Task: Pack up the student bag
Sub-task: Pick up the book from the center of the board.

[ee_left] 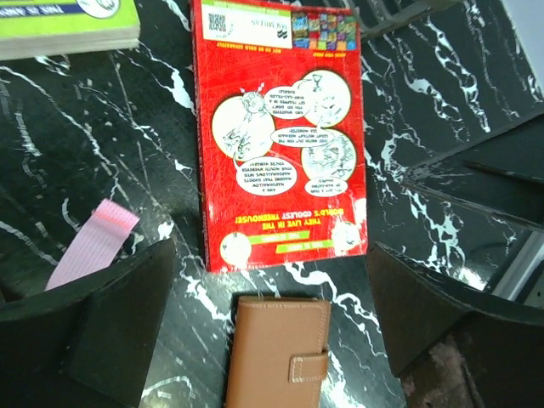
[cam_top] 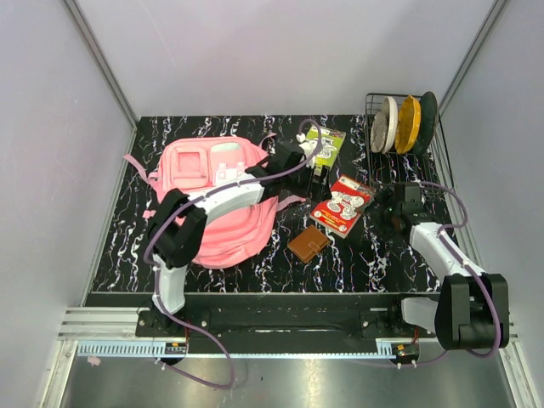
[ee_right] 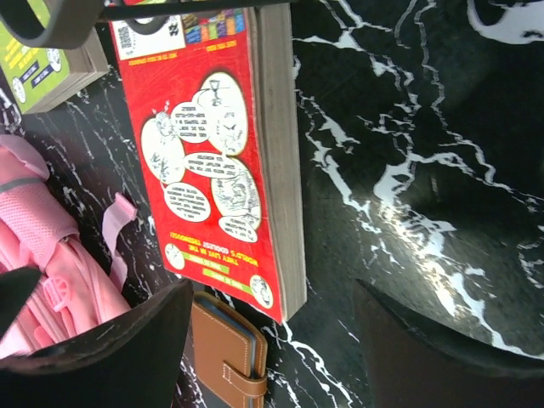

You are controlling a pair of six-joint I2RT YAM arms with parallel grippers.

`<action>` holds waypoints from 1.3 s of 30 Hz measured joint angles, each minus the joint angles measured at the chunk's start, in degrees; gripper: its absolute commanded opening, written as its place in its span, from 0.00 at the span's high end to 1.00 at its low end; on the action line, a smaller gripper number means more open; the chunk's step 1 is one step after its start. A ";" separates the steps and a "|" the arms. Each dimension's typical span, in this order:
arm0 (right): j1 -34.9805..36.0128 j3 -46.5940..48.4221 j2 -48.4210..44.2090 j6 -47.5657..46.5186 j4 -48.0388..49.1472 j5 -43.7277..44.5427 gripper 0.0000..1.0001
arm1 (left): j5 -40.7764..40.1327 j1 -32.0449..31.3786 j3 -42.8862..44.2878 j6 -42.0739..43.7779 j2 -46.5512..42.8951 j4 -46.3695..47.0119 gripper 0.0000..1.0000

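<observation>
The student bag [cam_top: 217, 200] is a large pink backpack lying flat at the table's left; part of it shows in the right wrist view [ee_right: 42, 255]. My left arm reaches over it. My left gripper [cam_top: 310, 170] is open and empty, held above the table; in its wrist view a brown wallet [ee_left: 276, 353] lies between the spread fingers [ee_left: 119, 314], with a red book [ee_left: 285, 127] just beyond. My right gripper [cam_top: 378, 214] is open and empty, right of the red book [cam_top: 342, 204]; its wrist view shows the book [ee_right: 204, 153] and the wallet [ee_right: 225, 353].
A green book [cam_top: 325, 146] lies behind the red one, also seen in the left wrist view [ee_left: 68, 25]. The wallet [cam_top: 309, 244] lies in front of the red book. A wire dish rack [cam_top: 374, 106] with plates stands at the back right. A pink strap [ee_left: 93, 242] trails off the bag.
</observation>
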 measured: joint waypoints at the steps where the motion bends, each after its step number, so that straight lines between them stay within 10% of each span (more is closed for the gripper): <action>1: 0.00 -0.02 0.68 -0.02 0.92 -0.55 0.21 | 0.52 -0.04 0.17 -0.11 1.60 0.96 0.03; 13: -0.02 -0.02 10.47 -0.50 7.58 -2.58 0.19 | 3.48 0.04 6.08 -1.46 15.52 4.33 0.04; 39: -0.98 -3.89 17.73 -2.38 25.00 -9.79 0.47 | 12.26 1.42 -4.17 -8.07 15.76 21.42 0.25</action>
